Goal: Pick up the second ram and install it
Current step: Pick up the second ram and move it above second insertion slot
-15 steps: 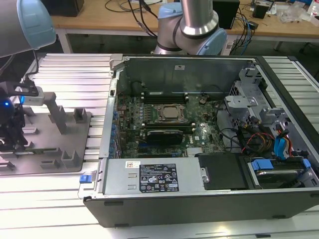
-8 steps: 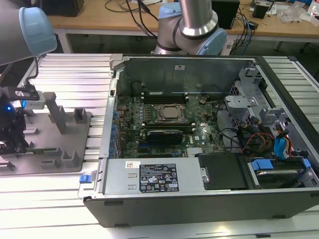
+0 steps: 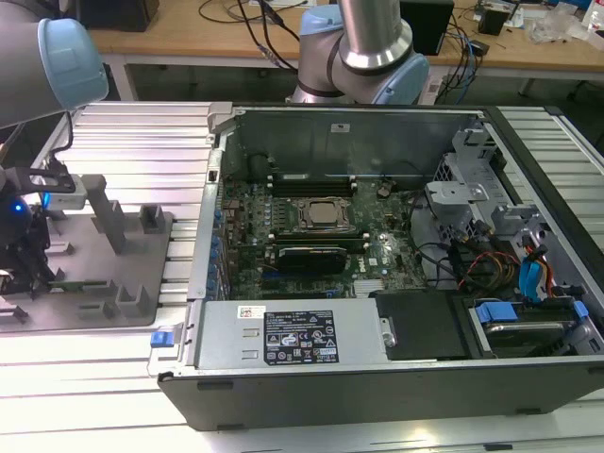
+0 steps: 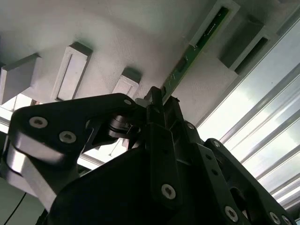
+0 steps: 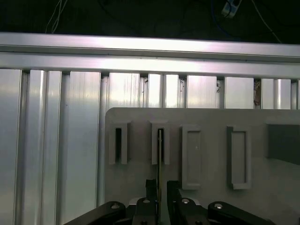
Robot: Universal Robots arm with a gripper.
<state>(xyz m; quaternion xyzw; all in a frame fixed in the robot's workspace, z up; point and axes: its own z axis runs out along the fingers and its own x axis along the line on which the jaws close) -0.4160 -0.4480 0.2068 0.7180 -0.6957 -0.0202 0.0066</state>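
The second ram [image 4: 197, 49] is a thin green board standing on edge in a slot of the grey fixture plate [image 3: 142, 283]. In the first wrist view the second ram [image 5: 160, 150] shows edge-on, running out of one slot holder and down between my black fingers. My gripper [image 4: 157, 101] is part open around the near end of the stick, which still sits in its holder. In the exterior view my gripper [image 3: 26, 274] hangs over the plate's far-left end, well away from the open computer case [image 3: 377, 236].
The case lies open, showing the processor socket [image 3: 316, 215] with black memory slots [image 3: 311, 179] beside it, cables and a drive bay at the exterior view's right. Several empty holders [image 5: 192, 157] stand on the plate. Ribbed aluminium table [image 3: 94, 368] surrounds everything.
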